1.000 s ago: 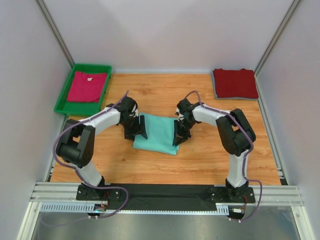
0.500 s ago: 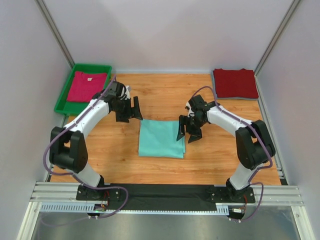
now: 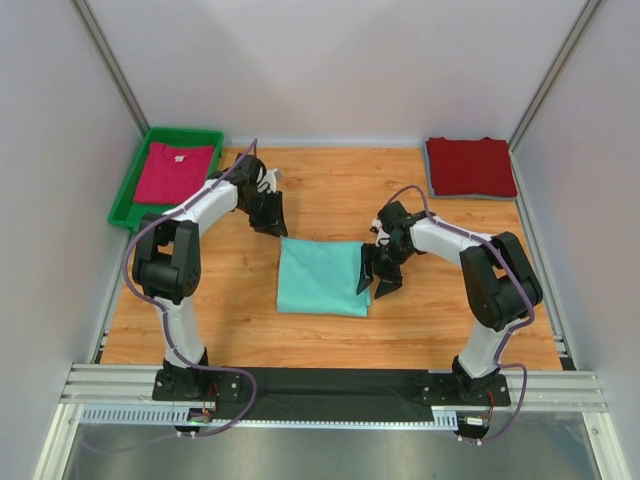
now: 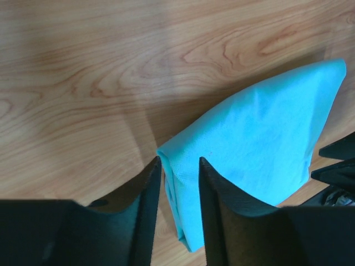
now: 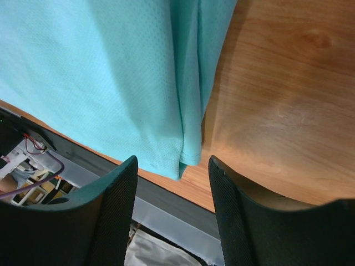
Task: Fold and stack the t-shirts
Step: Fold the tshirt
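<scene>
Lying folded mid-frame on the counter (image 3: 440, 320), the mint-teal t-shirt (image 3: 320, 277) is free; left fingers (image 4: 147, 205) and right fingers (image 5: 111, 210) stand apart, empty.

Bright, even overhead light, soft shadows and mild sheen on the wood table (image 4: 83, 83), all views sharp.

walls (image 3: 340, 60): plain pale grey | tabletop (image 3: 330, 335): light wood grain | near edge: aluminium rail (image 3: 110, 385) | light: even
</scene>
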`<state>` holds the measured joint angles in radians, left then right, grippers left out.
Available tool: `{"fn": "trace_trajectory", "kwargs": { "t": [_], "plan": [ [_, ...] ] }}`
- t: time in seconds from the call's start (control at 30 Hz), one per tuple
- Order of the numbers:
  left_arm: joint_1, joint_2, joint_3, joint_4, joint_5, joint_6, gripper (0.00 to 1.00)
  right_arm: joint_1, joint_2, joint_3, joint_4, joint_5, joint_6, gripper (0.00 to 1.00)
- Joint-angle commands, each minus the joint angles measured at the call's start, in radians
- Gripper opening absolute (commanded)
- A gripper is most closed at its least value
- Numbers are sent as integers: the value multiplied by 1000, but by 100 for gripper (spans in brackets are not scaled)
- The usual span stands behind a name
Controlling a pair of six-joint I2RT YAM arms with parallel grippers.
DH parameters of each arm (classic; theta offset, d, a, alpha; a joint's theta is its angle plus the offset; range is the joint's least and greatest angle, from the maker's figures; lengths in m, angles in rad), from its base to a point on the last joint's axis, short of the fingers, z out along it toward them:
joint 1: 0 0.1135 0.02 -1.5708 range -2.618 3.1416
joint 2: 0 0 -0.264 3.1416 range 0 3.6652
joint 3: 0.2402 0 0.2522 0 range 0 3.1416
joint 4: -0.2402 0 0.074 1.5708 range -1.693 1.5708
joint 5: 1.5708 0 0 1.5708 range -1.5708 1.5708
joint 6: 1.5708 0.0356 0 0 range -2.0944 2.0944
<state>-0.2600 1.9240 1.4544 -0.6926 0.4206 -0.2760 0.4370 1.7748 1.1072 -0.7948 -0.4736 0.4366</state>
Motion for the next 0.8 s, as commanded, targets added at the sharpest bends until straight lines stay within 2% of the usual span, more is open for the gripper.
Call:
{"fn": "trace_trajectory", "kwargs": {
  "t": [0.0,0.17,0.23,0.27,0.3,0.33,0.53,0.63,0.67,0.73,0.77],
  "plan": [
    [-1,29,50,-19,7,55,36,-1,12,-29,55,-48,-1,55],
    [-1,38,54,-21,15,55,27,-3,18,-66,97,-109,31,51],
    [-1,44,54,-25,12,57,28,-1,9,-73,108,-115,39,50],
    [-1,44,55,-27,14,60,32,-1,6,-78,112,-117,40,50],
    [-1,43,55,-30,9,60,47,-1,6,-79,117,-122,47,50],
    [-1,38,55,-36,6,61,51,-1,9,-78,118,-122,47,50],
    [-1,4,43,-39,-9,72,58,-1,25,-70,124,-137,53,48],
    [-1,16,46,-38,7,70,55,-1,28,-73,123,-137,50,45],
    [-1,21,46,-35,17,67,49,-1,32,-72,123,-137,51,43],
    [-1,30,37,-27,41,55,46,-3,41,-70,126,-138,54,42],
    [-1,30,31,-13,50,51,41,-1,46,-69,129,-138,57,41]
  ]
}}
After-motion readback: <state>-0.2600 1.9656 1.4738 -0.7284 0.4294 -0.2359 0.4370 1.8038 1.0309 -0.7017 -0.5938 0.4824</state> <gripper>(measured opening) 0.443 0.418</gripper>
